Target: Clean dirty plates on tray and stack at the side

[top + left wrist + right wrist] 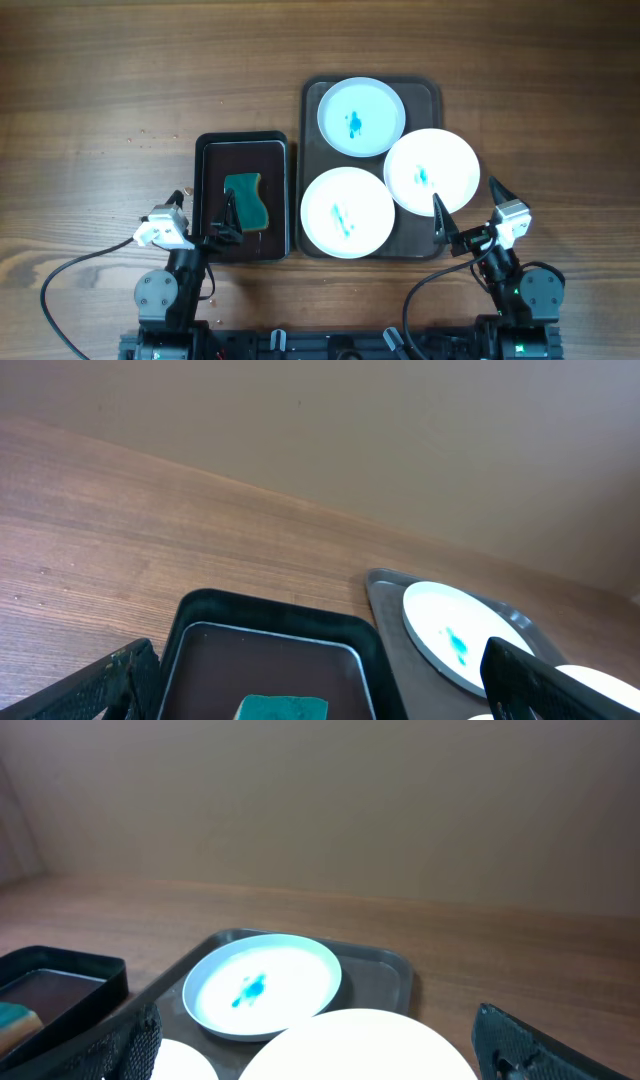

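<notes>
The overhead view is giving the whole layout. The tray (pixel 312 150) is lying on the wooden counter (pixel 120 90) right of centre, carrying all three plates. The far plate (pixel 361 117) is sitting by the tray's back rim and the near plate (pixel 347 212) by its front-left corner. The right plate (pixel 431 171) is reaching out past the tray's right rim, its edge meeting the other two. Each is showing a small blue-teal smear at its centre. Just left of the tray, a small black tray (pixel 243 138) is holding a teal sponge (pixel 246 200).

Only this view is showing both arms together. The left gripper (pixel 205 207) is standing wide open at the small black tray's near-left side, one finger beside the sponge, gripping nothing. The right gripper (pixel 468 204) is standing just as open at the right plate's near edge, also empty.

The wrist views are adding a beige wall (pixel 320 800) behind the counter. The left wrist camera is cropping the sponge to its top edge and the tray to one corner with the far plate. The right wrist camera is showing the far plate whole, but the right plate only as a white arc along the bottom and the near plate as a sliver, their smears falling out of frame. No view is making clear whether the right plate is resting on its neighbours' rims or merely touching them.
</notes>
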